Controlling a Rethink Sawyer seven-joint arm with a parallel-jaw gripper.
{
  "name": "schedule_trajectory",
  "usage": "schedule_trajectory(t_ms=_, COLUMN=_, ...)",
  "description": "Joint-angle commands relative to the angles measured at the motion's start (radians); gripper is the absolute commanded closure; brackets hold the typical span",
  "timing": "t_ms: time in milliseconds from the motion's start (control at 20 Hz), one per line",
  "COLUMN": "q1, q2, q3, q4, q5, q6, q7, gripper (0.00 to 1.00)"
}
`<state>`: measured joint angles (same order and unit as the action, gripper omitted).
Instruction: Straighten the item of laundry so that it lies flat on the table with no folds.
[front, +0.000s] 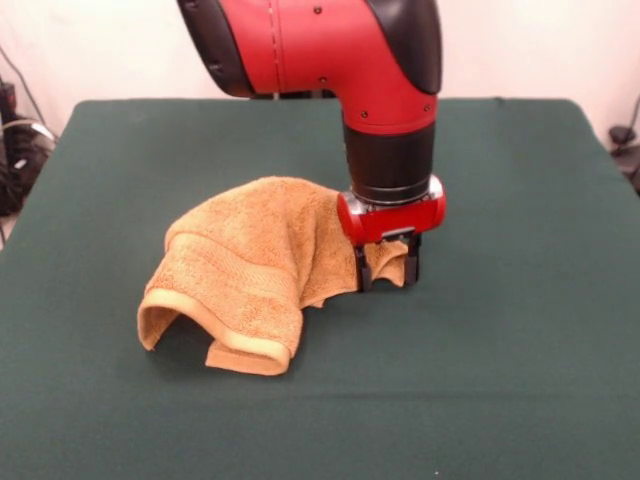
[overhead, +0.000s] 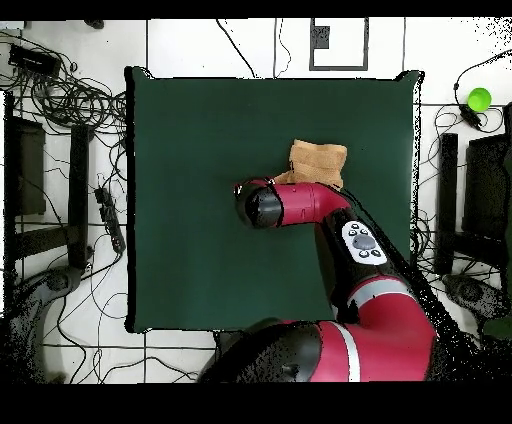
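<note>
The orange-tan towel lies bunched in a hump near the middle of the dark green table. Its front hem arches off the cloth and one corner is tucked under. My gripper stands upright at the towel's right edge, tips down at the table. Its two black fingers stand apart with a fold of the towel between them, so it reads as open around that fold. In the overhead view the arm covers the gripper, and only part of the towel shows past it.
The red arm reaches across the table from the base. Cables and dark stands ring the table on the floor. A green ball lies off the table at the upper right.
</note>
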<state>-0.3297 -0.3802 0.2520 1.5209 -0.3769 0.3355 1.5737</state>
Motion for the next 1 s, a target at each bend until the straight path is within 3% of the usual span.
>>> schedule_trajectory(t_ms=50, q1=-0.016, q2=0.201, q3=0.091, q4=-0.031, q5=-0.097, q6=-0.026, q7=-0.063, gripper=0.0)
schedule_trajectory(t_ms=750, q1=0.034, q2=0.171, q3=0.029, q4=-0.015, q5=-0.081, q6=-0.02, q7=0.018, gripper=0.0)
schedule_trajectory(t_ms=800, q1=0.036, q2=0.169, q3=0.028, q4=-0.014, q5=-0.08, q6=-0.016, q7=0.019, gripper=1.0)
schedule_trajectory(t_ms=1000, q1=0.056, q2=0.165, q3=0.007, q4=-0.02, q5=-0.074, q6=-0.019, q7=0.043, gripper=1.0)
